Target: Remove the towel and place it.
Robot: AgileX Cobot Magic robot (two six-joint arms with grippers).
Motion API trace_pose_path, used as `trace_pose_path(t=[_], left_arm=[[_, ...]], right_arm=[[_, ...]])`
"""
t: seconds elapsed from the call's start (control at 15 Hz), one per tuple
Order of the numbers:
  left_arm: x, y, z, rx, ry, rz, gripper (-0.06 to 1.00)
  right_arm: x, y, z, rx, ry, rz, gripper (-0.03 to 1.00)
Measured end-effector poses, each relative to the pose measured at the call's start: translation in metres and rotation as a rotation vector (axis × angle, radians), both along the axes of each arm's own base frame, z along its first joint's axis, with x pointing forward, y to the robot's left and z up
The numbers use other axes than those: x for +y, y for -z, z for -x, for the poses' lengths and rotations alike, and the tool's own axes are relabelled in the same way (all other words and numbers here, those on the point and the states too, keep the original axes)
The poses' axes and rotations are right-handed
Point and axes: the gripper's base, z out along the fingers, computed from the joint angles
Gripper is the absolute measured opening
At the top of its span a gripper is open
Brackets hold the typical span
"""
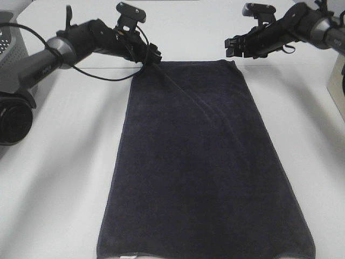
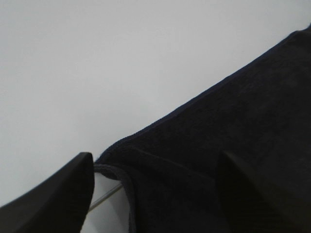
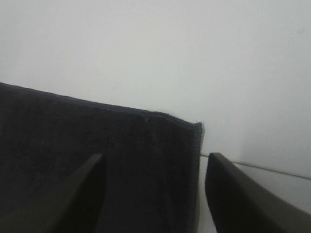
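the white table (image 1: 64, 178) carries the towel (image 1: 205, 172), spread flat down its middle, far corners by the arms. the left tool (image 1: 152, 55) sits at the far left corner, jaws apart around it without pinching; the right tool (image 1: 233, 46) hovers open just beyond the right corner. best to lift both straight up so the cloth stays flat. the white tag (image 1: 128, 254) shows no readable writing.
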Motion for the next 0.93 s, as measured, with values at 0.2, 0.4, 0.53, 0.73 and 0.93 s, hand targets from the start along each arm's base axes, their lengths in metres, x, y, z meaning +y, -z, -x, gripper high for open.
trace_pose_path(t=[0.2,0.4,0.53,0.73,0.93], left_arm=[[0.0,-0.041,0.01,0.067,0.025,-0.004,0.67],[0.011,-0.065,0.029,0.291,-0.028,-0.091,0.67],[0.016,-0.059,0.032,0.348,-0.047,-0.147,0.67],[0.024,-0.026,0.016,0.287,-0.093,-0.122,0.67],[0.024,0.019,0.003,0.219,-0.125,-0.064,0.67]], right_arm=[[-0.001,-0.04,0.013,0.064,-0.063,-0.002,0.59],[0.0,-0.087,0.041,0.235,-0.127,0.028,0.59],[0.0,-0.101,0.05,0.278,-0.132,0.03,0.59],[0.0,-0.108,0.056,0.316,-0.135,0.02,0.59],[0.0,-0.108,0.057,0.333,-0.141,0.021,0.59]])
